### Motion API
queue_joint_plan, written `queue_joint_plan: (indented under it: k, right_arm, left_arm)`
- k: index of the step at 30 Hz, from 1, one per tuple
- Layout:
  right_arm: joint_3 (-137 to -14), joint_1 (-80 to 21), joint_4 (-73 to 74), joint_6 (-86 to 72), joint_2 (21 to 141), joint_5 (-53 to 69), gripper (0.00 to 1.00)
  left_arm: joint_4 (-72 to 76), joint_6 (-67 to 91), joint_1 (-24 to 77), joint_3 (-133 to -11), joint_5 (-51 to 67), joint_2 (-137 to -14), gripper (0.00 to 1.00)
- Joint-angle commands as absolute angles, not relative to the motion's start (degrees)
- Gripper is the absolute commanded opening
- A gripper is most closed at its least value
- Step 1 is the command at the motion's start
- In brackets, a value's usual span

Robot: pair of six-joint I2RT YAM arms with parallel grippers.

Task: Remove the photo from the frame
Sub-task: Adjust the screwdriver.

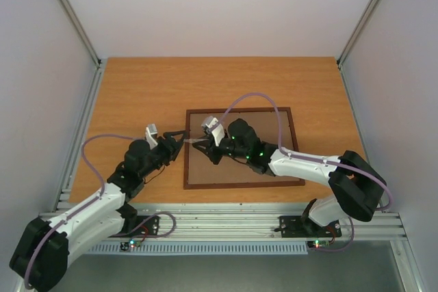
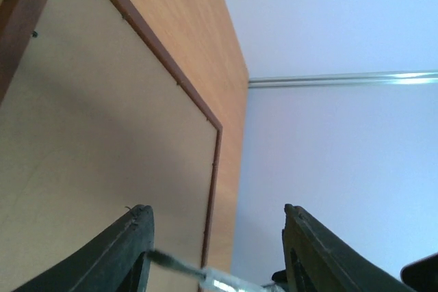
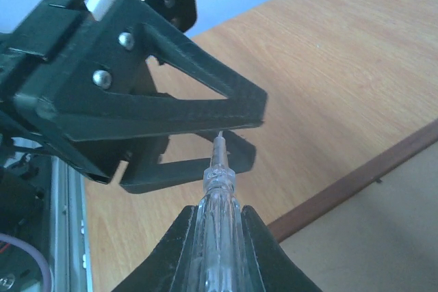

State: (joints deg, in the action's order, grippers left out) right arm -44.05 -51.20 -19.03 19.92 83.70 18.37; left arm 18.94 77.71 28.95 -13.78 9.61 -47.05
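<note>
The frame lies face down on the table with its brown hardboard back up. The photo is hidden under that back. My right gripper is shut on a clear-handled screwdriver over the frame's left edge. Its metal tip points left, between the fingers of my left gripper. My left gripper is open and empty beside the frame's left rail. In the left wrist view the screwdriver tip crosses between the two fingers, and the hardboard back and thin reddish rim lie beyond.
The orange wooden table stretches behind and left of the frame. Grey walls and metal corner posts enclose the table. An aluminium rail carries both arm bases at the near edge.
</note>
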Motion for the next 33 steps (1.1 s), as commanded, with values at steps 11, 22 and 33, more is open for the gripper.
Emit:
queue_joint_plan:
  k: [11,22,33]
  right_arm:
    - [-45.0,-51.7,-15.2,23.0,82.9,22.1,0.06]
    - [-52.8,-50.5,3.0,30.5,81.8,23.1,0.27]
    - [-56.5,-50.5,6.8,31.4,85.3,22.0,0.16]
  left_arm:
    - [31.9,79.2,28.7,-12.2,9.4,-48.8,0.01]
    - [31.0,76.0,28.7,-12.2,11.3,-48.8,0.00]
    - [30.6,75.5,28.7,-12.3,11.7,-47.8,0.00]
